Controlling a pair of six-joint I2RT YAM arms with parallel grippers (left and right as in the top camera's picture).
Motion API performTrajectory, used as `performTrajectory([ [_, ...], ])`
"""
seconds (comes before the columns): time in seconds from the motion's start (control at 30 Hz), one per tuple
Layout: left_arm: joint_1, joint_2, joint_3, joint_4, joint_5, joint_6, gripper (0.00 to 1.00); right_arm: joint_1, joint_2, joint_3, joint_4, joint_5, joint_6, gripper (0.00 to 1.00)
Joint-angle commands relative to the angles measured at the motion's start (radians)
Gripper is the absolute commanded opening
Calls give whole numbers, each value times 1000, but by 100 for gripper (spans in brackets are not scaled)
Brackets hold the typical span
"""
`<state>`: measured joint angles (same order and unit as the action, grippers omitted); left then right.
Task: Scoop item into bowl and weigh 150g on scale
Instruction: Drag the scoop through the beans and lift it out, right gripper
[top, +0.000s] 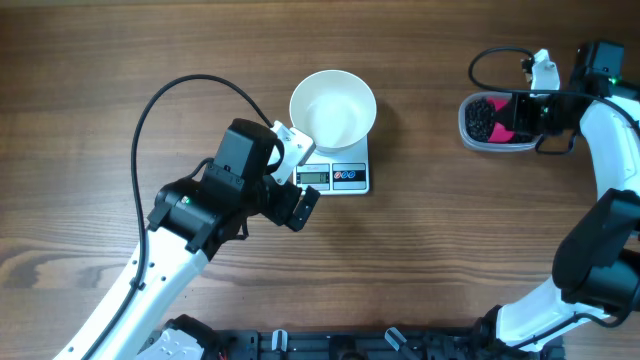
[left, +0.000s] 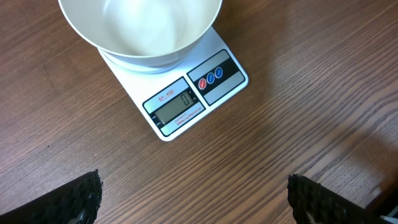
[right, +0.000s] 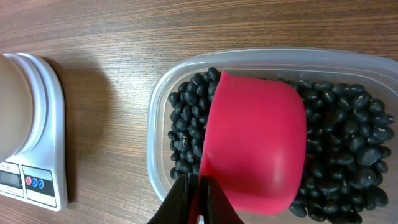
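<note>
The white bowl (top: 333, 107) stands empty on the white scale (top: 344, 177), whose display (left: 175, 106) shows in the left wrist view below the bowl (left: 140, 28). My left gripper (left: 194, 199) hovers open over bare wood just in front of the scale. Black beans (right: 348, 143) fill a clear plastic tub (top: 478, 141) at the far right. My right gripper (right: 198, 199) is shut on the edge of a red scoop (right: 255, 146), which lies bottom-up on the beans inside the tub (right: 155, 134). From above, the scoop (top: 512, 118) shows as a pink patch beside the beans (top: 479, 118).
A black cable (top: 160, 100) loops from the left arm across the table's left half. Another cable (top: 490, 62) curls behind the tub. The scale's edge (right: 46, 124) lies a short way left of the tub in the right wrist view.
</note>
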<state>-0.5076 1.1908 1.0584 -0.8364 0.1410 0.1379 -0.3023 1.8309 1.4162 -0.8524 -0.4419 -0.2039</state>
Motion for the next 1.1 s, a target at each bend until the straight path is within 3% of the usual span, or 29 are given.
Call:
performTrajectory([
  [0.0,8,-13,9,2,15,16,100,-23,-1,19,-21,-76,-4,4],
  [0.3,8,-13,9,2,15,16,100,-59,-5,20,-14,-164,1,4],
  [0.63,8,-13,9,2,15,16,100,-62,-5,20,31,-158,135,4],
  [0.9,8,-13,9,2,15,16,100,-62,-5,20,24,-102,80,4],
  [1.07,8,-13,9,2,15,16,100,-120,-5,19,25,-242,73,4],
])
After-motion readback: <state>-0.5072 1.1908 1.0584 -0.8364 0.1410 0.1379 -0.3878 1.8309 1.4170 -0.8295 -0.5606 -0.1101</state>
